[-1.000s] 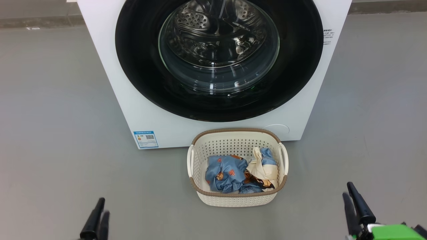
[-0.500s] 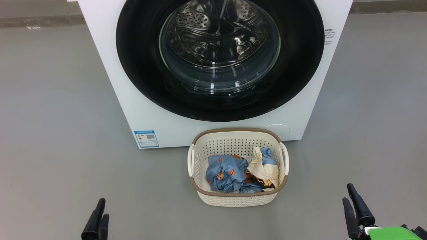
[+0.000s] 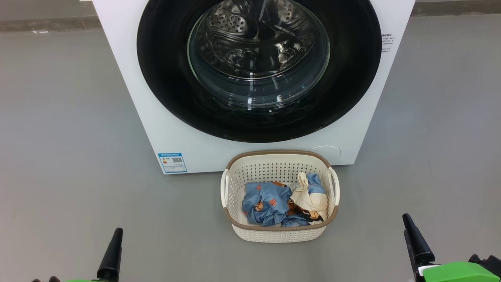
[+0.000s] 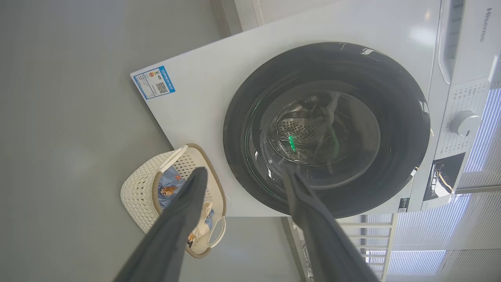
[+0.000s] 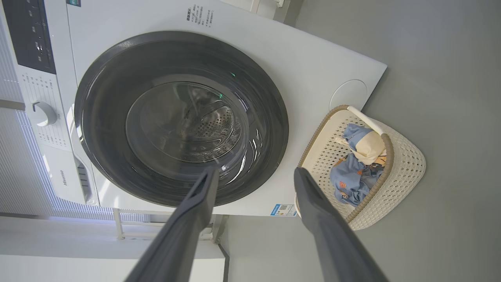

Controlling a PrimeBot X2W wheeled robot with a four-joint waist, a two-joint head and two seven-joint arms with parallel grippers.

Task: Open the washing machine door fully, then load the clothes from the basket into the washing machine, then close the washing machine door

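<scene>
two grippers, the left gripper and right gripper, hang near with fingers spread wide, holding nothing. the large round glossy black door of the big white washing machine is shut, far centre. the small cream perforated plastic basket of blue-and-cream clothes sits just before it. best to hook the door's rim and swing it wide, clear of the basket. the wrist views add the round dial.

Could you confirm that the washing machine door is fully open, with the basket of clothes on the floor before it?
Not quite: the washing machine door is shut, as the head view shows; the basket of clothes does sit on the floor before it.
</scene>
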